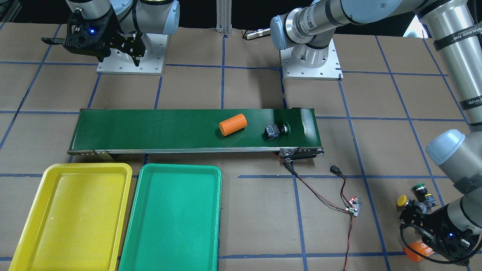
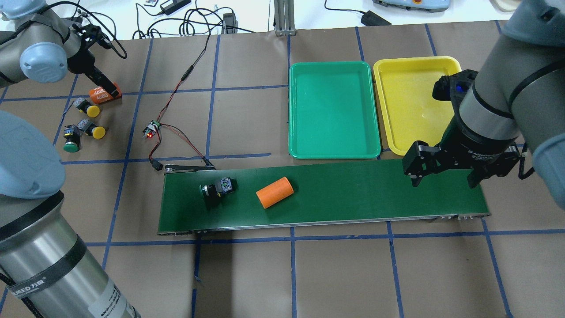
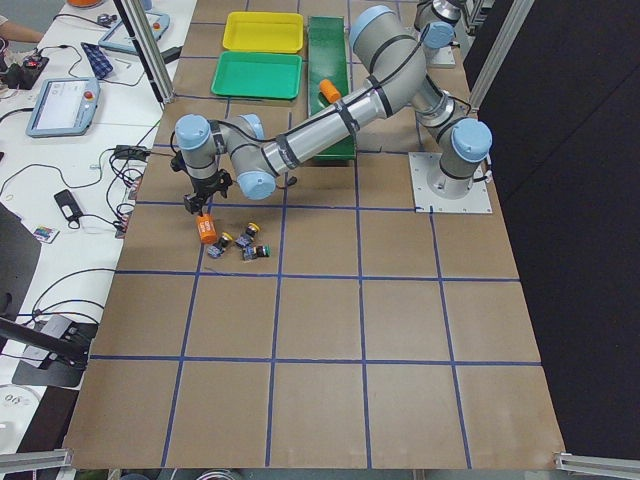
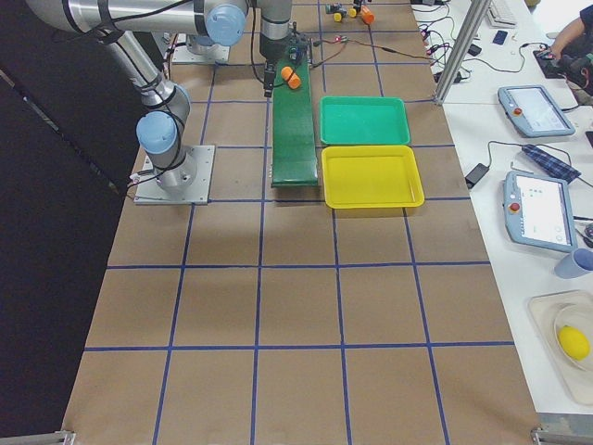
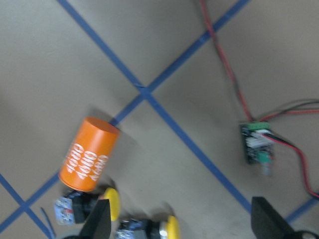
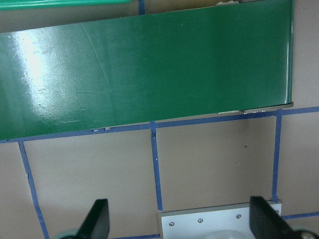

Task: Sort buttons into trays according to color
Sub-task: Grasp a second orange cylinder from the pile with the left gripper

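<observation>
A green button [image 2: 216, 191] lies on its side on the dark-green conveyor belt [image 2: 353, 190], near the belt's left end in the overhead view. Two yellow buttons [image 2: 88, 109] [image 2: 93, 130] and another green button [image 2: 70, 140] lie on the table at far left. My left gripper [image 5: 180, 206] is open and empty, hovering above them next to an orange cylinder [image 2: 102, 93]. My right gripper [image 2: 445, 183] is open and empty above the belt's right end. The green tray [image 2: 333, 110] and the yellow tray [image 2: 415, 101] lie side by side beyond the belt, both empty.
A second orange cylinder [image 2: 274, 192] lies on the belt just right of the green button. A small circuit board [image 2: 151, 130] with red and black wires sits between the loose buttons and the belt. The right arm's base plate [image 6: 219, 221] shows below the right gripper.
</observation>
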### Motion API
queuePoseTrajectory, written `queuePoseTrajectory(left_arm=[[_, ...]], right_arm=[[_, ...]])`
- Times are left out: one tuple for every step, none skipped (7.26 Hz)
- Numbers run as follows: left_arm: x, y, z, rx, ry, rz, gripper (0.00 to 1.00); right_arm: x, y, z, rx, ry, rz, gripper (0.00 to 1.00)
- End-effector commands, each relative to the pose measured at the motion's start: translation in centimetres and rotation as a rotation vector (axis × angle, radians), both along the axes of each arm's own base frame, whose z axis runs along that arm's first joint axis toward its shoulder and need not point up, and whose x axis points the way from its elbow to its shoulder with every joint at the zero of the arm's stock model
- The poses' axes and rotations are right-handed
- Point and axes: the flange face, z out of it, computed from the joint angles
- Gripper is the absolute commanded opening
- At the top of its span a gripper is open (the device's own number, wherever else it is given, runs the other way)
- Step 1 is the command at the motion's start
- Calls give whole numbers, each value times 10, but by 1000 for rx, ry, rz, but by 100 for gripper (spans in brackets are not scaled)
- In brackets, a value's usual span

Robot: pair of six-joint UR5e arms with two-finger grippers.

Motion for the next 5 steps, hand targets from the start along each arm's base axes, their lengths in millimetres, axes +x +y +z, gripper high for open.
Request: queuePoseTrajectory(left_arm=[[41,-5,-35,13,10,-9,100],[42,-6,-45,11,42,-10,100],[40,-10,-43,4,40,-16,100],[40,-10,-45,6,42,-22,100],[42,-9,-50,11,48,-22,60]], right_arm=[[0,0,-4,4,3,-5,100],[0,0,-5,6,2,-12,100],[0,0,-6,7,2,-12,100],[0,0,-6,7,4,-11,100],[0,1,-6,9,4,-11,100]])
